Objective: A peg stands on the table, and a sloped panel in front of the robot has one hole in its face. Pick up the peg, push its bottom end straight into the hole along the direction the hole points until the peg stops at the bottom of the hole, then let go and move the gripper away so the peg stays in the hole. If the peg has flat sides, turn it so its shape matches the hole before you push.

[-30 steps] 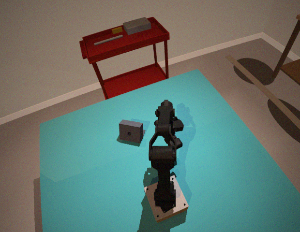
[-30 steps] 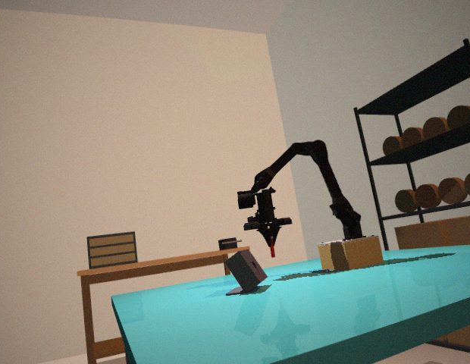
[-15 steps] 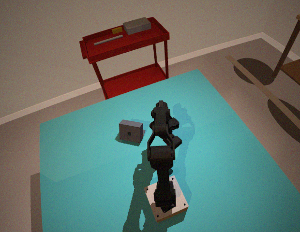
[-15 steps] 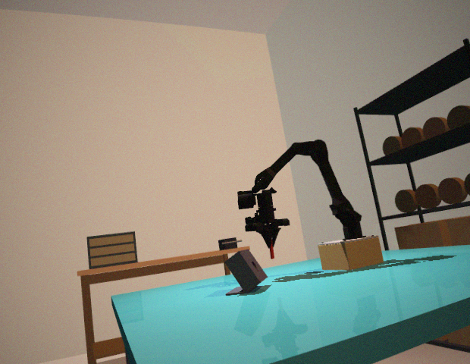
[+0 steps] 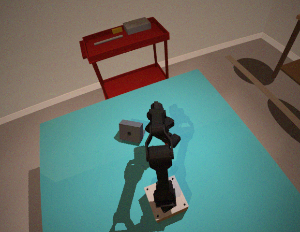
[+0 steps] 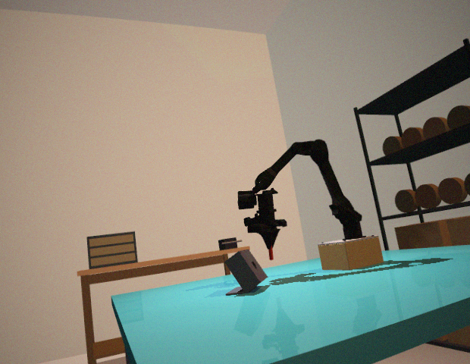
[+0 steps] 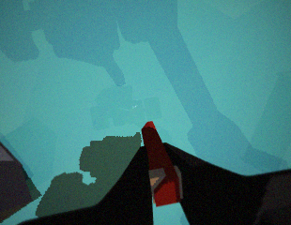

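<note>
The red peg [image 6: 271,253] [image 7: 157,152] is between my fingertips and points down, held above the table. My gripper [image 6: 271,246] [image 7: 153,150] is shut on it and points down. In the top view the arm hides most of the peg. The grey sloped panel [image 5: 135,133] [image 6: 243,270] stands to the left of the gripper in the top view, with one dark hole [image 5: 129,133] [image 6: 254,265] in its face. The peg is apart from the panel. The panel's edge [image 7: 11,187] also shows at the lower left of the wrist view, with the hole out of sight there.
The turquoise table [image 5: 77,154] [image 6: 168,313] carries the panel and the arm's base block [image 5: 179,193] [image 6: 365,254]. A red cart [image 5: 135,82] stands beyond the table. A wooden bench [image 6: 164,262] and a dark shelf rack [image 6: 415,155] stand in the background.
</note>
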